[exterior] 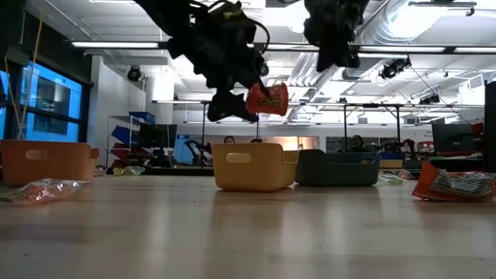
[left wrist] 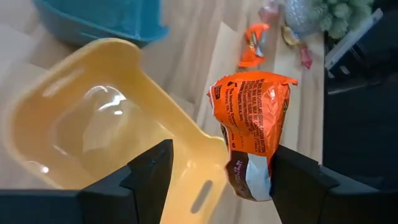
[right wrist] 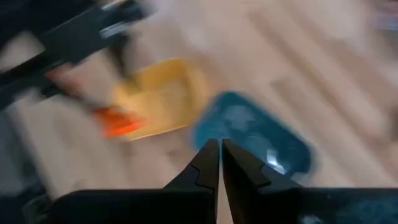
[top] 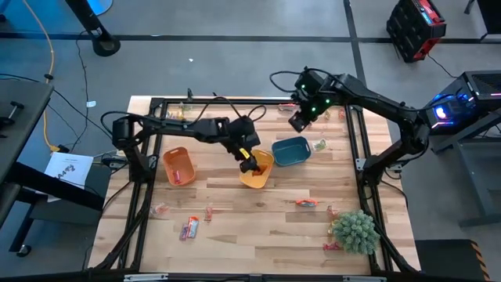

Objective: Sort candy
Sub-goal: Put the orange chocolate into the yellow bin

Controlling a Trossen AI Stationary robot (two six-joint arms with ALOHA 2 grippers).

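My left gripper [left wrist: 221, 177] is open and hangs above the yellow-orange bin [top: 258, 174], over its left side. An orange candy packet [left wrist: 249, 118] sits in the air between its fingers, beside one of them; in the low view the packet [exterior: 267, 99] shows well above the bin [exterior: 252, 167]. My right gripper [right wrist: 219, 163] is shut and empty, raised above the far side of the blue bin [top: 291, 150]. More wrapped candies lie flat on the table: an orange one [top: 306, 203], red ones [top: 189, 228] and a pale one [top: 319, 144]. My left gripper touches the orange packet only with the inner side of one finger [left wrist: 292, 180], against the packet's lower, darker end [left wrist: 252, 180]. The other finger [left wrist: 149, 171] stands clear of it. The packet is upright in the air, off the table and above the bin's rim.
The orange bin [top: 178, 166] stands left of the yellow-orange one and holds some candy. A green spiky plant [top: 356, 231] sits at the table's near right corner. A black frame [top: 156, 102] borders the table. Bare wood lies along the near middle.
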